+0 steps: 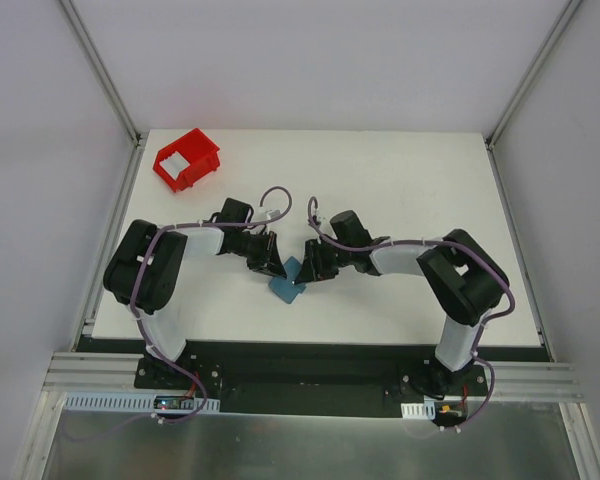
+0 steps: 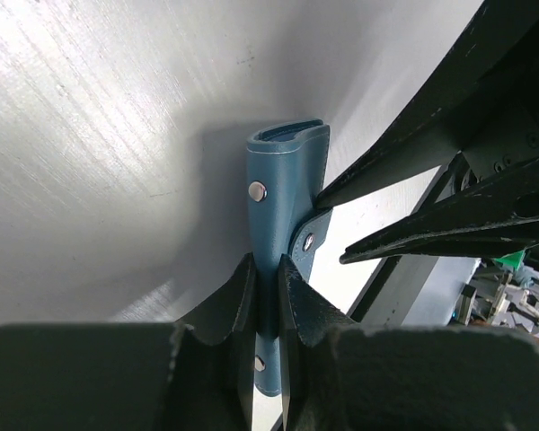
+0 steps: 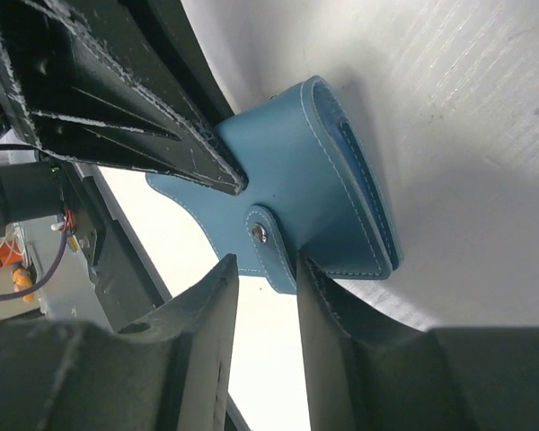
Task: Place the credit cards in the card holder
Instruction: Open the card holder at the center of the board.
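Observation:
The teal card holder [image 1: 288, 284] lies near the middle of the table between both grippers. My left gripper [image 2: 268, 278] is shut on one edge of the card holder [image 2: 283, 180], which is held with its snaps showing. My right gripper [image 3: 268, 269] is open, and the snap tab of the card holder [image 3: 296, 171] sits at its fingertips. Its right finger [image 3: 332, 296] touches the holder's edge. A white flat patch, likely the credit cards [image 1: 175, 161], shows inside the red bin, too small to tell apart.
The red plastic bin [image 1: 193, 152] stands at the table's back left corner. My right arm's fingers [image 2: 449, 180] show in the left wrist view, and my left arm's fingers [image 3: 144, 135] show in the right wrist view, close together over the holder.

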`<action>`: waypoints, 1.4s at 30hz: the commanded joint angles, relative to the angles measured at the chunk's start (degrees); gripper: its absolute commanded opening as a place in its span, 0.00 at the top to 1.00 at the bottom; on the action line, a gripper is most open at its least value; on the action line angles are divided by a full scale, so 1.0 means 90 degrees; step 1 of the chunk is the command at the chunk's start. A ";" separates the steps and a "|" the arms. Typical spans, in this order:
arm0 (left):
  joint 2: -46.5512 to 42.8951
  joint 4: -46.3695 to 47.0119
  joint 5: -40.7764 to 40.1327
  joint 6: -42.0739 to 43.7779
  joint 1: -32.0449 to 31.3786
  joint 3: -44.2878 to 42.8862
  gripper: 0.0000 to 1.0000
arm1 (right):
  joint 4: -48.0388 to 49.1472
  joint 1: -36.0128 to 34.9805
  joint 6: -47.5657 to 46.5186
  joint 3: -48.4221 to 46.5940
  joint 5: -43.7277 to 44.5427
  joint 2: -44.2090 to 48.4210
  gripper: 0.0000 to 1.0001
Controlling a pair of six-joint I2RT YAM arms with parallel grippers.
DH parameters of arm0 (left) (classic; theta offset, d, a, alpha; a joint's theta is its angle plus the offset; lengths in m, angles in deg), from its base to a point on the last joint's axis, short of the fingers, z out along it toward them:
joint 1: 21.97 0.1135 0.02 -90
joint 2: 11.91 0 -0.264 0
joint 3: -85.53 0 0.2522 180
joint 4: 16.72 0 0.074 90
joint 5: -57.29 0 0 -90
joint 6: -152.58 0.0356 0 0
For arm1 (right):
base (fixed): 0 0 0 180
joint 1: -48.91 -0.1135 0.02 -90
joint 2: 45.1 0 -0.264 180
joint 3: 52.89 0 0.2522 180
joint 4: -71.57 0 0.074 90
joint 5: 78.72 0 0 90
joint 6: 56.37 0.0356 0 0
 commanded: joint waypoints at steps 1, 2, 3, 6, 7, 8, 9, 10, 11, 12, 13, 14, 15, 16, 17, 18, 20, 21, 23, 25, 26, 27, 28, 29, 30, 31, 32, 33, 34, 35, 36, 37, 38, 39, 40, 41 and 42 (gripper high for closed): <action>0.0110 -0.0065 -0.0187 0.0249 0.0023 -0.0215 1.00 | -0.0164 -0.0083 -0.0251 -0.0160 -0.0741 -0.0272 0.66; 0.0119 -0.0065 -0.0216 0.0229 0.0023 -0.0215 1.00 | -0.0164 -0.0093 -0.0251 -0.0199 -0.0809 -0.0301 0.68; 0.0110 -0.0056 -0.0246 0.0220 0.0023 -0.0225 1.00 | -0.0154 -0.0103 -0.0251 -0.0257 -0.0888 -0.0340 0.68; 0.0110 -0.0056 -0.0304 0.0181 0.0023 -0.0245 1.00 | -0.0145 -0.0142 -0.0232 -0.0453 -0.1132 -0.0525 0.69; 0.0119 -0.0056 -0.0324 0.0151 0.0023 -0.0254 1.00 | -0.0135 -0.0171 -0.0222 -0.0501 -0.1200 -0.0565 0.70; 0.0129 -0.0056 -0.0324 0.0122 0.0014 -0.0274 1.00 | -0.0106 -0.0191 -0.0222 -0.0550 -0.1249 -0.0604 0.70; 0.0129 -0.0065 -0.0343 0.0102 0.0014 -0.0274 1.00 | -0.0115 -0.0210 -0.0232 -0.0580 -0.1259 -0.0633 0.70; 0.0120 -0.0056 -0.0421 0.0064 0.0004 -0.0274 1.00 | -0.0105 -0.0220 -0.0242 -0.0619 -0.1288 -0.0653 0.71; 0.0119 -0.0056 -0.0499 -0.0004 0.0013 -0.0264 1.00 | -0.0115 -0.0239 -0.0242 -0.0638 -0.1269 -0.0672 0.72; 0.0119 -0.0027 -0.0539 -0.0063 0.0014 -0.0245 1.00 | -0.0115 -0.0240 -0.0232 -0.0648 -0.1279 -0.0701 0.74; 0.0119 -0.0017 -0.0616 -0.0131 0.0014 -0.0235 1.00 | -0.0115 -0.0259 -0.0242 -0.0668 -0.1308 -0.0731 0.79; 0.0110 -0.0007 -0.0723 -0.0229 0.0014 -0.0216 1.00 | -0.0125 -0.0278 -0.0251 -0.0668 -0.1289 -0.0741 0.81; 0.0100 0.0013 -0.0792 -0.0268 0.0014 -0.0186 1.00 | -0.0144 -0.0298 -0.0290 -0.0668 -0.1269 -0.0750 0.85; 0.0081 0.0032 -0.0880 -0.0327 0.0014 -0.0176 1.00 | -0.0154 -0.0327 -0.0339 -0.0639 -0.1317 -0.0751 0.90; 0.0061 0.0042 -0.0987 -0.0395 0.0014 -0.0147 1.00 | -0.0116 -0.0337 -0.0378 -0.0600 -0.1366 -0.0722 0.94; 0.0042 0.0042 -0.1143 -0.0454 0.0014 -0.0118 1.00 | -0.0057 -0.0376 -0.0407 -0.0551 -0.1454 -0.0702 0.98; 0.0041 0.0042 -0.1465 -0.0610 0.0014 -0.0098 1.00 | 0.0070 -0.0454 -0.0505 -0.0444 -0.1668 -0.0634 0.99; 0.0051 0.0042 -0.1621 -0.0669 0.0014 -0.0079 1.00 | 0.0167 -0.0512 -0.0544 -0.0376 -0.1786 -0.0585 0.99; 0.0080 0.0042 -0.1875 -0.0776 0.0014 -0.0069 1.00 | 0.0333 -0.0601 -0.0612 -0.0190 -0.2010 -0.0468 0.99; 0.0119 0.0042 -0.2052 -0.0864 0.0023 -0.0049 1.00 | 0.0383 -0.0679 -0.0710 -0.0063 -0.2196 -0.0380 0.99; 0.0139 0.0042 -0.2111 -0.0874 0.0023 -0.0069 1.00 | 0.0393 -0.0698 -0.0739 -0.0004 -0.2245 -0.0350 0.99; 0.0158 0.0042 -0.2160 -0.0884 0.0023 -0.0069 1.00 | 0.0402 -0.0718 -0.0778 0.0073 -0.2342 -0.0311 0.99; 0.0159 0.0023 -0.2247 -0.0894 0.0033 -0.0069 1.00 | 0.0393 -0.0728 -0.0808 0.0171 -0.2421 -0.0272 1.00; 0.0178 0.0032 -0.2267 -0.0903 0.0033 -0.0069 1.00 | 0.0393 -0.0738 -0.0856 0.0259 -0.2441 -0.0224 0.99; 0.0178 0.0032 -0.2267 -0.0894 0.0033 -0.0069 1.00 | 0.0393 -0.0738 -0.0876 0.0366 -0.2441 -0.0175 0.99; 0.0178 0.0032 -0.2296 -0.0913 0.0033 -0.0059 1.00 | 0.0402 -0.0728 -0.0915 0.0435 -0.2489 -0.0165 0.99; 0.0168 0.0032 -0.2326 -0.0913 0.0033 -0.0049 1.00 | 0.0402 -0.0728 -0.0945 0.0494 -0.2480 -0.0165 0.97; 0.0168 0.0023 -0.2336 -0.0913 0.0033 -0.0049 1.00 | 0.0393 -0.0728 -0.0945 0.0552 -0.2528 -0.0165 0.97; 0.0168 0.0023 -0.2365 -0.0913 0.0033 -0.0030 1.00 | 0.0393 -0.0747 -0.0945 0.0591 -0.2616 -0.0174 0.97; 0.0168 0.0023 -0.2384 -0.0913 0.0033 -0.0040 1.00 | 0.0393 -0.0747 -0.0945 0.0631 -0.2626 -0.0184 0.96; 0.0168 0.0023 -0.2385 -0.0894 0.0033 -0.0040 1.00 | 0.0393 -0.0747 -0.0945 0.0660 -0.2636 -0.0174 0.96; 0.0159 0.0023 -0.2433 -0.0903 0.0033 -0.0020 1.00 | 0.0412 -0.0757 -0.0974 0.0689 -0.2704 -0.0165 0.96; 0.0149 0.0023 -0.2520 -0.0923 0.0033 -0.0001 1.00 | 0.0412 -0.0767 -0.0993 0.0709 -0.2734 -0.0155 0.96; 0.0129 0.0023 -0.2550 -0.0913 0.0043 0.0009 1.00 | 0.0412 -0.0767 -0.0994 0.0728 -0.2753 -0.0116 0.95; 0.0129 0.0023 -0.2541 -0.0904 0.0033 0.0000 1.00 | 0.0432 -0.0767 -0.1013 0.0748 -0.2821 -0.0087 0.95; 0.0129 0.0013 -0.2551 -0.0904 0.0043 0.0009 1.00 | 0.0412 -0.0786 -0.1013 0.0758 -0.2861 -0.0077 0.95; 0.0129 0.0013 -0.2570 -0.0923 0.0043 0.0000 1.00 | 0.0393 -0.0806 -0.1052 0.0777 -0.2909 -0.0048 0.95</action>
